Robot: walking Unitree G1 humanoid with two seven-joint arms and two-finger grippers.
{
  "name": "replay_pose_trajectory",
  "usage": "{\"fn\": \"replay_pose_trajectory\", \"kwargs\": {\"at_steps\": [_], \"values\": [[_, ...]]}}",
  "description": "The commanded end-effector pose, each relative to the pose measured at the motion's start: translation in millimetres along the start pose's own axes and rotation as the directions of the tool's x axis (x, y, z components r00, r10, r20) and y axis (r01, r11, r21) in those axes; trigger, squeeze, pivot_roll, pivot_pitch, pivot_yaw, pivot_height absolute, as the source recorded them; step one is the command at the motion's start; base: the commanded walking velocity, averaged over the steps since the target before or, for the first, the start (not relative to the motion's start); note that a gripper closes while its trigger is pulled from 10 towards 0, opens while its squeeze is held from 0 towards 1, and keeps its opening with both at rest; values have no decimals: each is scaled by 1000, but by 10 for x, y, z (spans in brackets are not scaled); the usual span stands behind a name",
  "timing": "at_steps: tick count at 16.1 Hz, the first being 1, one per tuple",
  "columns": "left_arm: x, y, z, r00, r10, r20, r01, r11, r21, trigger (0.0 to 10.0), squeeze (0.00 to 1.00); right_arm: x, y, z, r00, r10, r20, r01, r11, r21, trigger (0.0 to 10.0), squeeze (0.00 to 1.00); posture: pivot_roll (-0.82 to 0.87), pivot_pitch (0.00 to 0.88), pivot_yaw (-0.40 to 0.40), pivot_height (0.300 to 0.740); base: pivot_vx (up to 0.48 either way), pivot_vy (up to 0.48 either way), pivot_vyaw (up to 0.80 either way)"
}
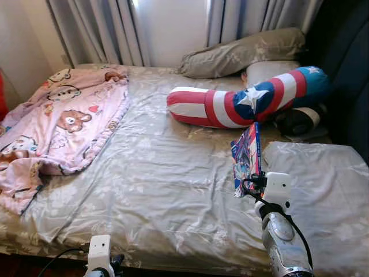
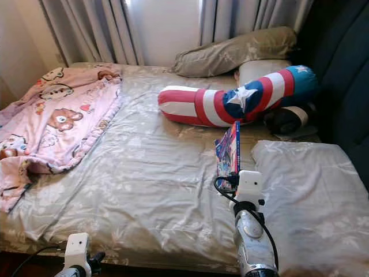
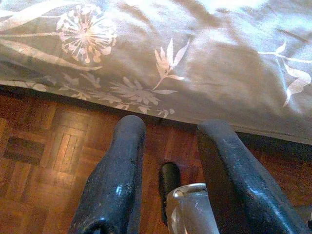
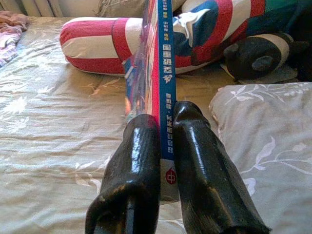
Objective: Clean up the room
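currently the right tool (image 4: 165,146) is clamped on the book (image 1: 247,154), held upright on edge above the bed (image 1: 161,190), spine pointing straight ahead toward the striped bolster (image 1: 242,101).

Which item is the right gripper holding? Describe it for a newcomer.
On the grey floral bed sheet, find the long red, white and blue striped bolster. Just in front, the right gripper pinches a thin blue-spined book upright, the only flat, rigid thing among soft bedding.

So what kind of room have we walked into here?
Most likely a bedroom: a wide bed with a grey floral sheet, grey pillows under grey curtains, and a pink cartoon-bear blanket.
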State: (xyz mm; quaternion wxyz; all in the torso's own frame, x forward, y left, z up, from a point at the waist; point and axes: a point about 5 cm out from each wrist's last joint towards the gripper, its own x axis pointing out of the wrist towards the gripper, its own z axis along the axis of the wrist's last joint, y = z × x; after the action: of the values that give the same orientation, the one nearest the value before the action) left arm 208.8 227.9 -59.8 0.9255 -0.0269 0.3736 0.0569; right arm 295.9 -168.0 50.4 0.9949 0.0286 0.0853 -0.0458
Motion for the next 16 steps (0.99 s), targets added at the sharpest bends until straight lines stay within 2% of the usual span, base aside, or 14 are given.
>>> {"fn": "replay_pose_trajectory", "kwargs": {"at_steps": [1, 7, 10, 16], "values": [[-10, 35, -20, 1000, 7, -8, -7, 1000, 3, 10000, 0, 47, 29, 115, 999, 6, 46, -6, 1000, 5, 10000, 0, 19, 38, -19, 708, 244, 0, 0], [-21, 38, -50, 1000, 5, -12, -5, 1000, 5, 10000, 0, 33, 11, 110, 999, -9, 50, 8, 1000, 17, 10000, 0, 12, 18, -13, 708, 281, 0, 0], [-29, 43, -75, 1000, 4, -17, -4, 1000, 13, 10000, 0, 23, -7, 104, 998, -25, 54, 24, 1000, 9, 10000, 0, 5, 0, -11, 708, 291, 0, -392], [-32, 52, -78, 1000, 9, -14, -9, 1000, 11, 10000, 0, 54, 47, 118, 998, -6, 57, 6, 1000, -2, 10000, 0, 15, 0, -16, 708, 0, 0, 0]]}}
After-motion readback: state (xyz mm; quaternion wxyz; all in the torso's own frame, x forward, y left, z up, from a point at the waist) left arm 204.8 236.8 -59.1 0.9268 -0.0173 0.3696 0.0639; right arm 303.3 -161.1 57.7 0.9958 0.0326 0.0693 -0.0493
